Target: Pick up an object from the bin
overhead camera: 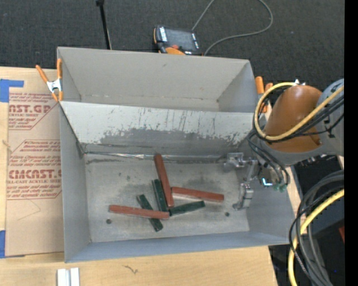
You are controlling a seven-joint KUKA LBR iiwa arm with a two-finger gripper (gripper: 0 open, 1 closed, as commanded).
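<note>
While my claw (240,181) hangs wide and empty, the red stick (197,194) left of it looks light and stiff, so I'd pinch mid-length.

A small black box with orange trim (177,40) lies on the dark carpeted floor (39,28) beyond the far wall, a thin pale cable (202,17) running from it. Left of it stands a thin black rod (104,25). On the light wooden desk (168,268), near left, sits a pale ridged strip (67,276).
</note>
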